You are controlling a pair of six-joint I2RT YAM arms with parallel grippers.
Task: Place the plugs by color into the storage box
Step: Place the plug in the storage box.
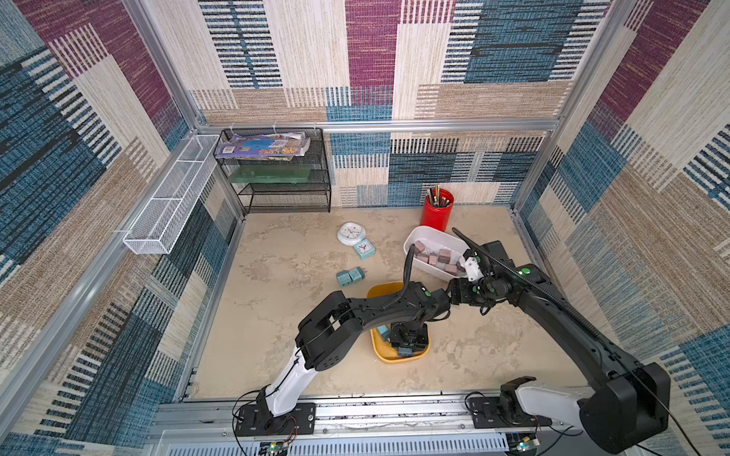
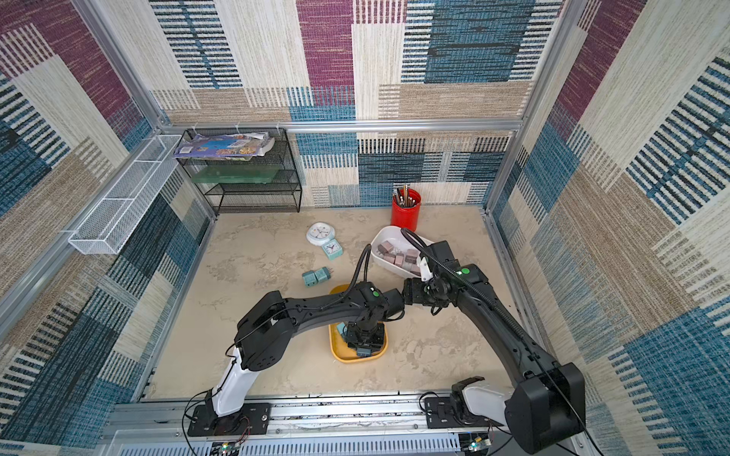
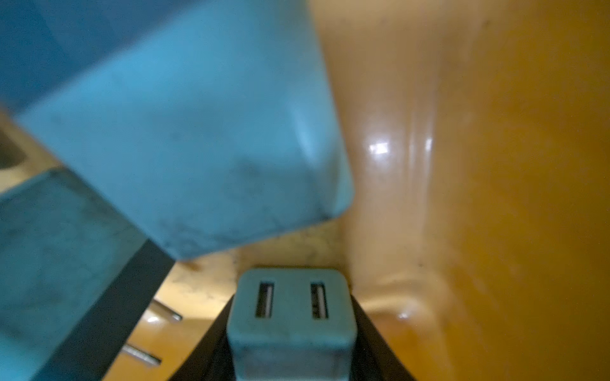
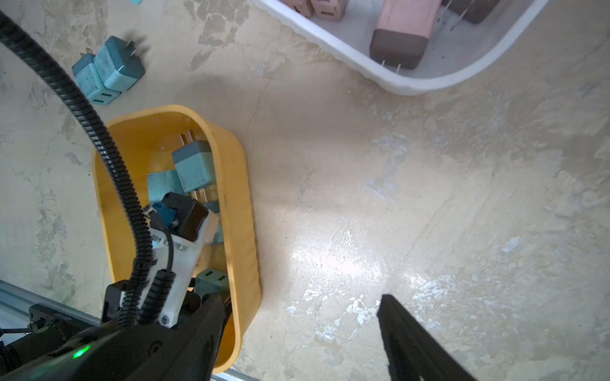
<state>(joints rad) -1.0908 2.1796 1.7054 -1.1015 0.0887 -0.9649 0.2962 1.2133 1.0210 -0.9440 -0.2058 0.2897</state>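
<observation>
Here, inside the glossy, round-cornered yellow plastic bin (image 4: 244, 198), the left gripper (image 3: 290, 293) has a matte teal plug (image 3: 290, 330) sitting slots-up between its black fingers (image 3: 369, 339). Whether they press it or merely flank it, I cannot tell. Two more scuffed teal cubes (image 3: 198, 148) lie just past the fingertips. The right wrist view shows at least four teal ones in that bin.

The right gripper (image 4: 302, 297) stands wide apart and empty over the tabletop (image 4: 429, 231), a mottled beige stone-look surface. The yellow bin is just beside one of its fingers. The smooth white tub (image 4: 412, 87) holds at least five mauve plugs (image 4: 406, 36) and lies well ahead. Two loose teal plugs (image 4: 109, 69) lie touching on the table beyond the yellow bin. Woven patchwork walls (image 1: 371, 59) in blue, maroon and beige enclose everything.
</observation>
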